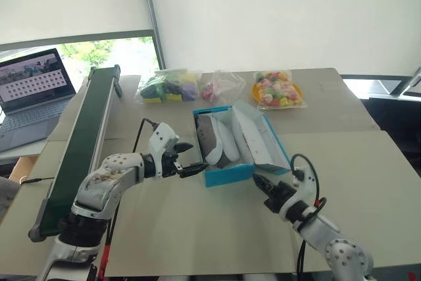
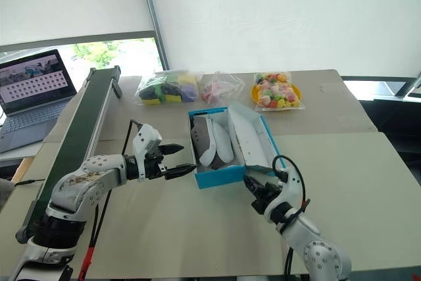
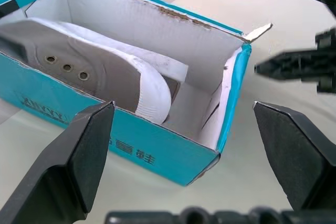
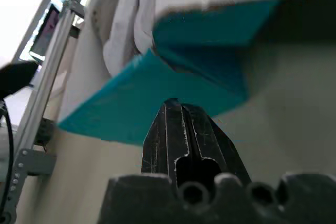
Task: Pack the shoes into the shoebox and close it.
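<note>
Left eye view: I'm seeing a laptop (image 1: 29, 93), a conveyor (image 1: 79, 143), my left tool (image 1: 187, 159) gaping beside the shoebox (image 1: 227, 174) holding the shoes (image 1: 214, 139), bags (image 1: 170, 86) behind, right tool (image 1: 258, 180) pinched together under its lid (image 1: 260, 137).

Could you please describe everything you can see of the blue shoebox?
The shoebox is bright blue cardboard, white inside, with printed lettering on one long side and a torn inner edge. It rests open on the table, its hinged lid tilted up on the robot's right. Both shoes lie inside, white soles showing. Neither hand touches it.
</note>
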### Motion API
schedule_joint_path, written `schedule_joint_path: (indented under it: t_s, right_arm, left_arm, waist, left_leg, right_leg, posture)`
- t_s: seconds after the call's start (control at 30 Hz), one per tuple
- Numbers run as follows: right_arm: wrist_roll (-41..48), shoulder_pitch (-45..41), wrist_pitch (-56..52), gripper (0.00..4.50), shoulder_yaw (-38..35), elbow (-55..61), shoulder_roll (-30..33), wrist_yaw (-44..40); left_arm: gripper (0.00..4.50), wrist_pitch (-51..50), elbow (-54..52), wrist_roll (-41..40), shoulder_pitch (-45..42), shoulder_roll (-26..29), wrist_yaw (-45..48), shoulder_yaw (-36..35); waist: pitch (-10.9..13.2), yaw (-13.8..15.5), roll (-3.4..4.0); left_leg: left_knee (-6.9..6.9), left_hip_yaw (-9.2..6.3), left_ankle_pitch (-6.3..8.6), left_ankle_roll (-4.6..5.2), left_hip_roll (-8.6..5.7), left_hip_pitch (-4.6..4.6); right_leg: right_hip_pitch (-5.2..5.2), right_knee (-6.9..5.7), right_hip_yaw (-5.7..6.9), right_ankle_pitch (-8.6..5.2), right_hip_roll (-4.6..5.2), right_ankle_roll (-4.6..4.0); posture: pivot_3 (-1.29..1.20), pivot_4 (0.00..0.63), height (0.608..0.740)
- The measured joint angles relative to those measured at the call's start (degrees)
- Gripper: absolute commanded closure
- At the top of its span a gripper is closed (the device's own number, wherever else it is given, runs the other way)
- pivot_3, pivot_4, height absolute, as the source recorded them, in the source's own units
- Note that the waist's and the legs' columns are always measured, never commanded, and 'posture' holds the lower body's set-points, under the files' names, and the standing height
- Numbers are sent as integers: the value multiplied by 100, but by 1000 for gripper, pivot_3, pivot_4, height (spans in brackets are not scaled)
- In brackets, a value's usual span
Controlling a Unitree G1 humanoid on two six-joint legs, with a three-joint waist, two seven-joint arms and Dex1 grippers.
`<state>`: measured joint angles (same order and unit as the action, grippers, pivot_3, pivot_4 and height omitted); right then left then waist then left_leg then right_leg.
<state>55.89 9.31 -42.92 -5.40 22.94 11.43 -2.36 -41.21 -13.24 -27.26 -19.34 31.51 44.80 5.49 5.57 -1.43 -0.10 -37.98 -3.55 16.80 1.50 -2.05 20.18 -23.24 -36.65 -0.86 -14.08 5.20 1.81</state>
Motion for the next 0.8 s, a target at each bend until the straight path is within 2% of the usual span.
schedule_joint_path:
  t_s: [0.2,0.37,0.67,0.8]
  right_arm:
    - [-518,-695,185,4451,-92,-936,-968,880]
    - [-964,-1468,702,4451,-828,-1882,-1090,1314]
    - [-1432,-2267,1155,4451,-1328,-2592,-1520,1963]
    - [-1457,-2722,1570,4451,-1697,-3124,-1688,1997]
  left_arm:
    - [0,0,-16,-7,15,1,26,-7]
    - [0,-17,-19,-6,-10,0,11,-12]
    - [0,-131,-69,-15,-68,98,-20,-213]
    - [0,-163,-157,-33,-56,116,-26,-227]
  waist:
    - [4,33,-7]
    - [2,53,-5]
    - [1,-13,-3]
    - [2,-64,-4]
  left_leg:
    - [-2,-7,-3,-5,5,-5]
    - [-3,-9,-4,-7,-3,0]
    - [-4,-1,-4,-6,-2,5]
    - [-10,-1,-4,-6,-2,0]
  right_leg:
    - [-1,-7,8,5,-14,-8]
    - [-6,-8,9,7,-8,-9]
    - [-16,-10,4,7,-6,-9]
    - [-6,-10,5,8,-8,-11]
  posture:
    - [0,150,661]
    - [0,150,661]
    - [0,150,661]
    - [0,150,661]
